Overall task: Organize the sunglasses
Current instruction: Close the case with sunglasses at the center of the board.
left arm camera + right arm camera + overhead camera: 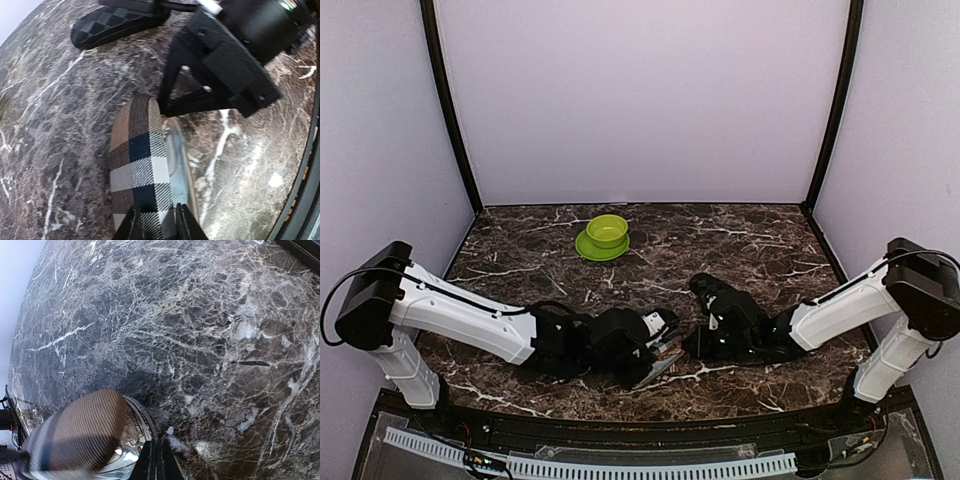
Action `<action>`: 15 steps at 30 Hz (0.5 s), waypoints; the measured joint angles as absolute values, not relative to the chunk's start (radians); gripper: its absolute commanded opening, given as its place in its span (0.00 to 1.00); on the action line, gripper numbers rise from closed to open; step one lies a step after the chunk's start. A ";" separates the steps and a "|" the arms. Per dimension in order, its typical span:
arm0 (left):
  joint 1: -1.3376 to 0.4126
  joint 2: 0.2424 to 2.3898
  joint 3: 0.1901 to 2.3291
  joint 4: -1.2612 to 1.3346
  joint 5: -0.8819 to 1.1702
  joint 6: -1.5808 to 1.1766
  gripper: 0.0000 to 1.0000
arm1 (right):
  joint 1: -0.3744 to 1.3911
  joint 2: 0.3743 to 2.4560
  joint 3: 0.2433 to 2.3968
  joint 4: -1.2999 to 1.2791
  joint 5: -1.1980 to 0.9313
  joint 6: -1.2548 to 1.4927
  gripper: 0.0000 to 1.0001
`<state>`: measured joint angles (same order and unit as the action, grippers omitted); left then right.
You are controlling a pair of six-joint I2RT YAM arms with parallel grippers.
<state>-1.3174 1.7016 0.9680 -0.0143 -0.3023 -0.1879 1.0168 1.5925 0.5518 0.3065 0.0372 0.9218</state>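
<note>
While both arms stoop low over the near middle of the table (760,240), the step in hand looks to me like getting one pair of sunglasses packed away. Nearest the arm bases, the left hand (158,220) has a finger on either side of the near end of the plaid case (137,165), and is opening. Along that case's right edge a pale lens of the sunglasses (175,155) peeps out, touching the case and seemingly half under its lid. I cannot tell the lens colour for sure, nor see any second pair.

Just beyond the case, the right hand (156,457) has its fingers drawn almost together, right by the rim of that lens. Whether something thin is pinched there I cannot tell. Farther off than the plaid case lies a black checked case (115,22), apart from it. Well beyond both, towards the back wall, a green bowl (607,230) sits on a green plate (588,250).

As I judge it, the next move calls for easing the glasses fully inside the plaid case while the left hand steadies it, then pressing the lid down without catching the lens.
</note>
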 measured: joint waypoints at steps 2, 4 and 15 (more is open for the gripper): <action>-1.325 1.721 0.968 -0.001 -0.215 -0.189 0.25 | 1.019 1.596 0.553 0.310 0.033 0.925 0.03; -1.353 1.771 0.967 0.012 -0.131 -0.186 0.25 | 1.029 1.600 0.558 0.324 0.029 0.923 0.03; -1.385 1.819 0.968 -0.030 0.060 -0.188 0.32 | 1.058 1.591 0.552 0.284 0.005 0.926 0.03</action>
